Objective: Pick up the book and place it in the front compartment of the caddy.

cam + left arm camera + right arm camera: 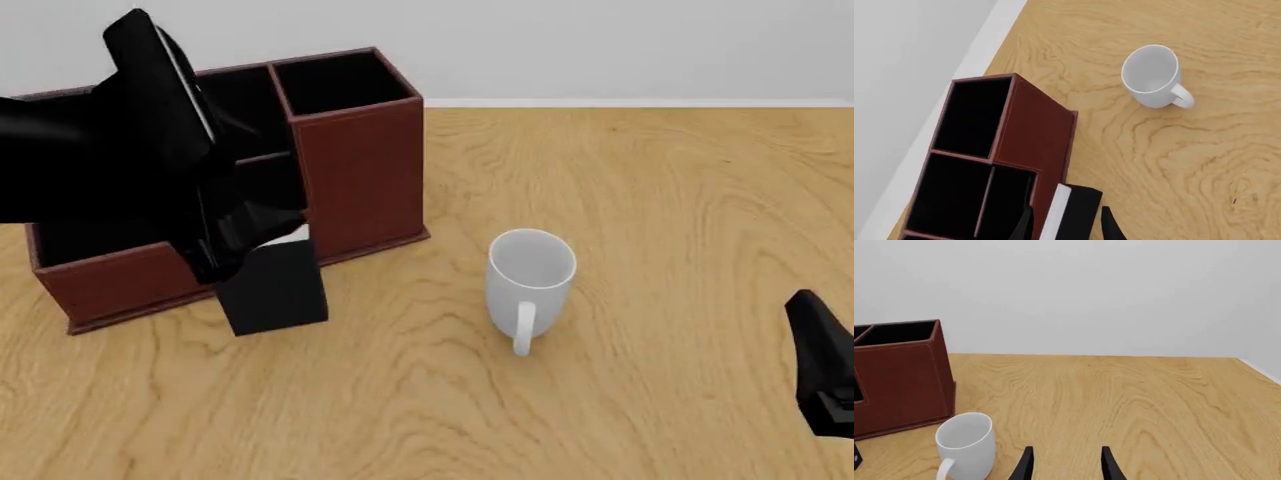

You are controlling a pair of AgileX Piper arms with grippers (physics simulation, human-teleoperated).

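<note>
Book (1071, 212) upright by open left gripper (1066, 227), at caddy's (1034, 130) front wall; mug (530, 280) at three o'clock.

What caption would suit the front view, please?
Left hand is open by the book standing upright before the caddy; mug nearby.

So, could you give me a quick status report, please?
Left gripper open by book, beside caddy. Right gripper open, idle. Mug clear of path.
</note>
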